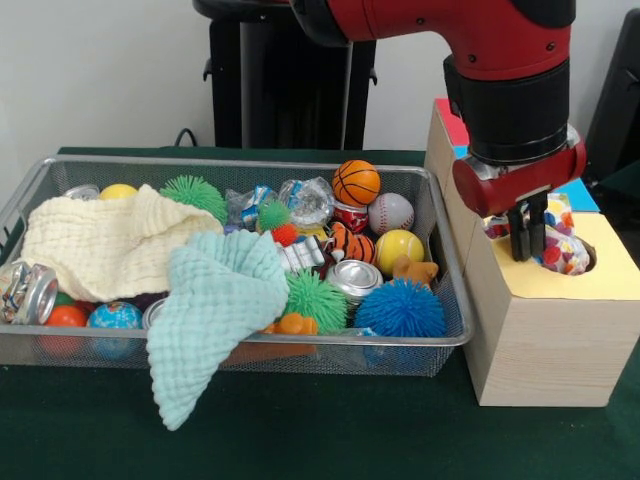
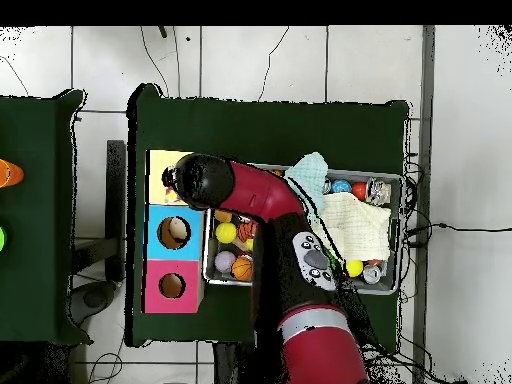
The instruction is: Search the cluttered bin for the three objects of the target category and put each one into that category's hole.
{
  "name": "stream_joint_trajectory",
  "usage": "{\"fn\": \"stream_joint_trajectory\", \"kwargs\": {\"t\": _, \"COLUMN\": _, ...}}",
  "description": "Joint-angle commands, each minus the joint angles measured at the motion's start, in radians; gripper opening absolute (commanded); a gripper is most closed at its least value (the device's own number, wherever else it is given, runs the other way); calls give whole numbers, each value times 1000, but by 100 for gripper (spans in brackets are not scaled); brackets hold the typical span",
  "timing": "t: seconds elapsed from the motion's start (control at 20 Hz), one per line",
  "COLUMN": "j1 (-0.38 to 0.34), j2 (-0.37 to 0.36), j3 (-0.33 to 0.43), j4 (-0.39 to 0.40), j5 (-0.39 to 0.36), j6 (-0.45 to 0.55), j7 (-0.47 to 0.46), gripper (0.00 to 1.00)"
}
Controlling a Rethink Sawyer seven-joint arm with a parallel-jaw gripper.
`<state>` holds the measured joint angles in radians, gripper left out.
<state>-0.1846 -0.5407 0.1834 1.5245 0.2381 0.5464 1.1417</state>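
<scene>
One knotted bundle (image 1: 558,238) of multicoloured fabric sits at the mouth of the round hole in the yellow-topped box (image 1: 610,275), and the gripper (image 1: 527,243) stands directly over it, with its dark fingers (image 1: 520,235) reaching down onto the bundle. The fingers look close together against the fabric, but whether they pinch it or have let go cannot be told from the front view. Holding the arm vertical above the hole makes sense: a soft, lumpy bundle has to be dropped or pressed straight down to pass the rim, and here it appears still proud of the opening instead of fully inside.

The overhead view shows the arm stretched across to the yellow box (image 2: 160,165), first in a row with a blue box (image 2: 173,232) and a pink box (image 2: 171,286), each with its own hole, just beside the cluttered bin (image 1: 440,215) on the green bench (image 1: 300,430).

In the bin, a cream cloth (image 1: 100,240) and a mint cloth (image 1: 215,310) drape over much of the clutter, the mint one spilling over the front rim. Spiky balls, sports balls and cans lie exposed; no further knotted bundle shows plainly, so any remaining ones are probably hidden beneath the cloths.
</scene>
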Motion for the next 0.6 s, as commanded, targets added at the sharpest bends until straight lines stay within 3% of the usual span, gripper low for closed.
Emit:
{"fn": "stream_joint_trajectory", "kwargs": {"t": 0.05, "j1": -28, "j2": 100, "j3": 172, "j4": 93, "j5": -35, "j6": -116, "j7": 73, "gripper": 0}}
{"fn": "stream_joint_trajectory", "kwargs": {"t": 0.3, "j1": -33, "j2": 100, "j3": 186, "j4": 96, "j5": -18, "j6": -94, "j7": 107, "gripper": 0}}
{"fn": "stream_joint_trajectory", "kwargs": {"t": 0.6, "j1": -6, "j2": 78, "j3": 145, "j4": 85, "j5": -24, "j6": -11, "j7": 128, "gripper": 0}}
